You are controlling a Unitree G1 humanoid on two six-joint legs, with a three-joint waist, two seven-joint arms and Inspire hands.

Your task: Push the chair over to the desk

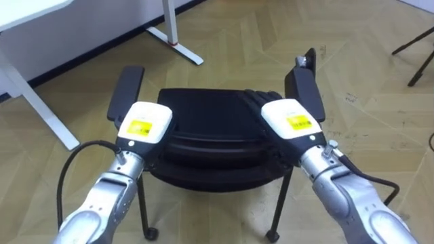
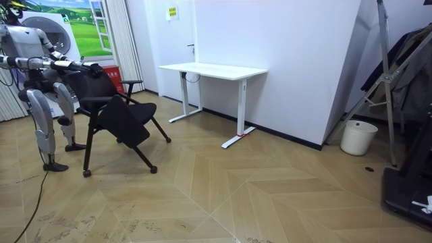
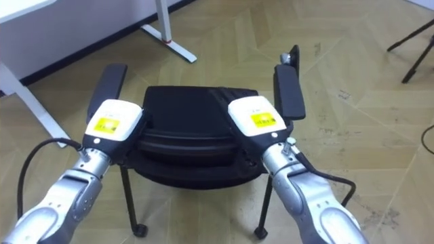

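Chair (image 1: 203,118), white desk (image 1: 20,13) ahead-left, open wood floor (image 1: 366,74) ahead-right

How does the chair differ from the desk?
The chair is black, the desk white. The chair stands on small wheels, the desk on flat feet. The left hand and right hand rest on the chair; nothing touches the desk. Both stand on the wooden floor.

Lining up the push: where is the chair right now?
The chair stands at the room view's left, right before the robot, left hand and right hand at its backrest, white desk beyond it.
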